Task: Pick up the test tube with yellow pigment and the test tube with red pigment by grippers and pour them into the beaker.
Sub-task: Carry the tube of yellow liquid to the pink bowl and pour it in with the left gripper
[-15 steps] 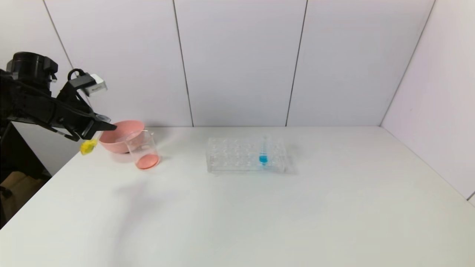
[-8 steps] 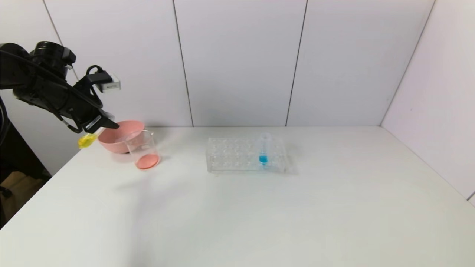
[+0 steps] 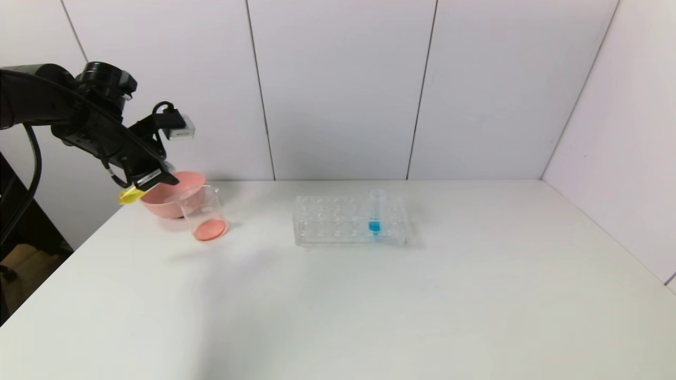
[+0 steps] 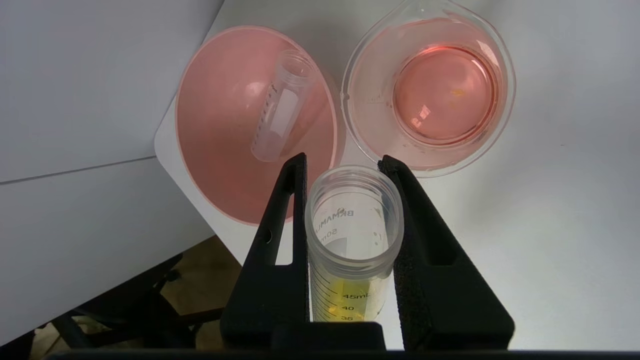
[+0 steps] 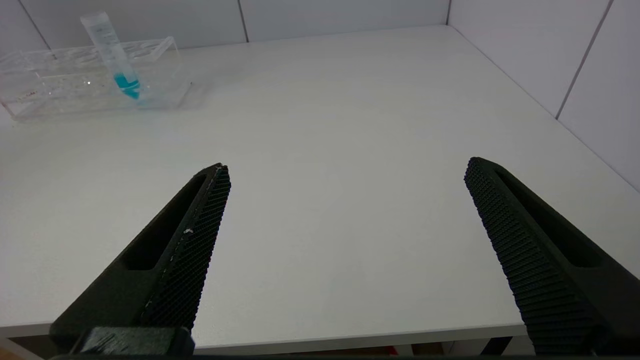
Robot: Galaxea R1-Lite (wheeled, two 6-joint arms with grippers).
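My left gripper (image 3: pixel 154 178) is shut on the test tube with yellow pigment (image 4: pixel 352 235), holding it just below its open mouth. The tube is tilted, its yellow tip (image 3: pixel 129 195) low at the table's left edge and its mouth toward the pink bowl. The beaker (image 3: pixel 203 214) stands just right of the bowl with red-orange liquid in its bottom (image 4: pixel 444 92). No tube holding red pigment is in view. My right gripper (image 5: pixel 347 170) hangs open and empty over the table's near edge.
The pink bowl (image 3: pixel 169 192) at the far left holds an empty clear tube (image 4: pixel 280 107) lying on its side. A clear tube rack (image 3: pixel 351 221) in mid-table holds one tube with blue liquid (image 3: pixel 375 214). The left table edge lies under the gripper.
My left arm has carried the yellow tube rightward and a little up, toward the bowl and beaker, tilting it flatter. Nothing else has moved.
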